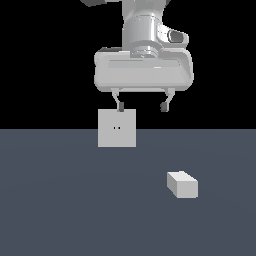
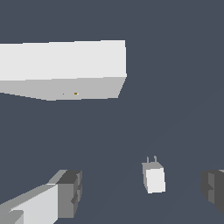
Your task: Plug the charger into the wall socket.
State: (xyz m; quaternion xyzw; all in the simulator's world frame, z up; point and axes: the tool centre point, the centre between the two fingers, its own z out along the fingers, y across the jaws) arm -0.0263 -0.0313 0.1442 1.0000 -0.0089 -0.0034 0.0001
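The charger [image 1: 182, 184] is a small light-grey block lying on the dark floor toward the exterior view's right. In the wrist view the charger [image 2: 153, 177] shows two short prongs on one end. The wall socket [image 1: 117, 128] is an upright light-grey square panel with two tiny dark holes at its centre; the wrist view shows the wall socket [image 2: 65, 70] as a wide block. My gripper [image 1: 142, 106] hangs open above the floor, higher than both things, behind the charger but in front of the wall socket, holding nothing. In the wrist view the charger lies between my two fingertips [image 2: 70, 192], well below them.
A flat dark grey-blue floor [image 1: 65, 200] spreads under everything. Behind it the background is black. Nothing else stands on the floor.
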